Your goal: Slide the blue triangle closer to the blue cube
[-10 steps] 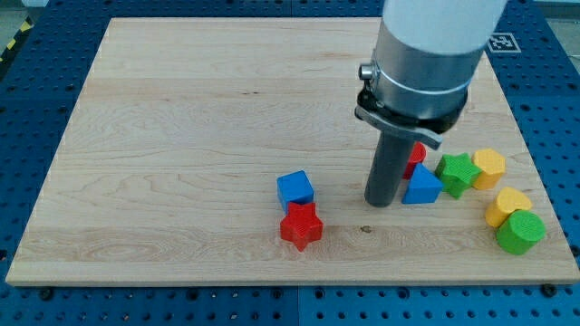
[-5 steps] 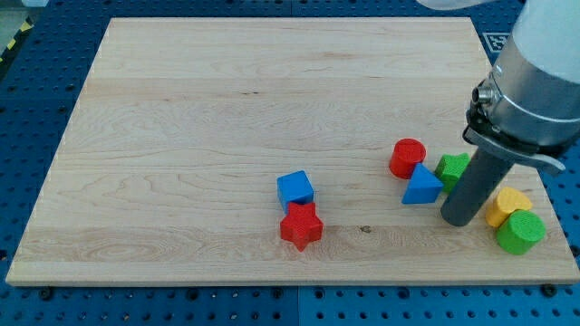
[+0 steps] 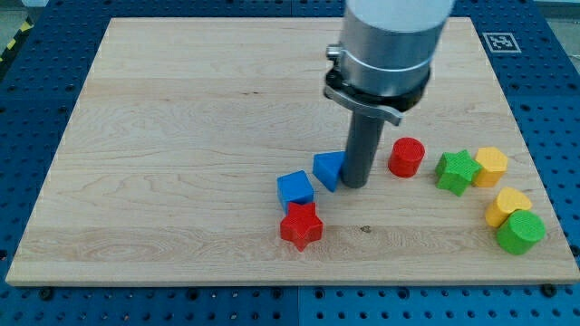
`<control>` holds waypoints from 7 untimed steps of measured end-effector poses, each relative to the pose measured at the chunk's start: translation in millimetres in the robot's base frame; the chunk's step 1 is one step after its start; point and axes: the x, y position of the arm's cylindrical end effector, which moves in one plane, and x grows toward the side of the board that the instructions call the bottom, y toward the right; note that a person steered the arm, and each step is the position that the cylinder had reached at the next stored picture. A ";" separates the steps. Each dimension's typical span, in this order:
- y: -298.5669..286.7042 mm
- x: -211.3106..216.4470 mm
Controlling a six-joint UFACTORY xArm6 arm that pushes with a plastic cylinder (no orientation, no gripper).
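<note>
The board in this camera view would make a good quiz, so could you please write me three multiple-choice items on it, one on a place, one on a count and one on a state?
1. Where is the blue triangle relative to my tip?
A. On the tip's left in the view, right against it
B. At the view's top edge
C. Beyond the yellow blocks on the view's right

2. How many red blocks are on the board?
A. One
B. Two
C. Four

3. How does the blue triangle stand to the blue cube?
A. Stacked on top of it
B. Close beside it, on its upper right in the view
C. Across the board from it

Answers:
1 A: the triangle shows just left of the rod's lower end.
2 B: there is a red star and a red cylinder.
3 B: both rest on the wood, with little or no gap between them.
</note>
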 end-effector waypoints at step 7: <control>-38.0 -16.2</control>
